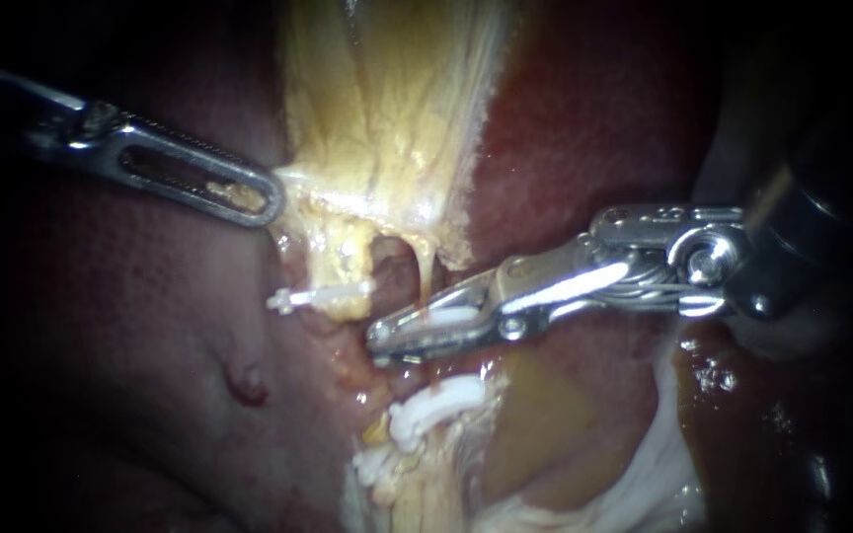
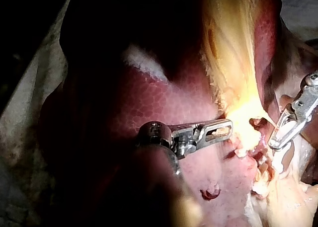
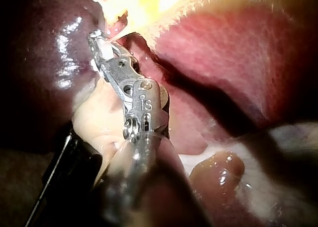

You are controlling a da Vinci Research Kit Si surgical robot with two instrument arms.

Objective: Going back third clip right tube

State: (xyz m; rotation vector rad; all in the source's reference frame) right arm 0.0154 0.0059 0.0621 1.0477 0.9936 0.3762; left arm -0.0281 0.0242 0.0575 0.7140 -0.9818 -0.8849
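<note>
My left instrument comes in from the left, its slotted jaws shut on the edge of the yellowish gallbladder and holding it taut. My right instrument reaches in from the right, its jaws closed on a white clip. They lie just below a thin tube that hangs from the gallbladder. Another white clip sits on the stub to the left. Two more clips lie lower on the tissue. In the right wrist view the clip shows between the jaws.
Dark red liver surrounds the site, with a small red nick at lower left. Pale white tissue runs along the lower right. The right instrument's wrist bulks close to the liver on the right.
</note>
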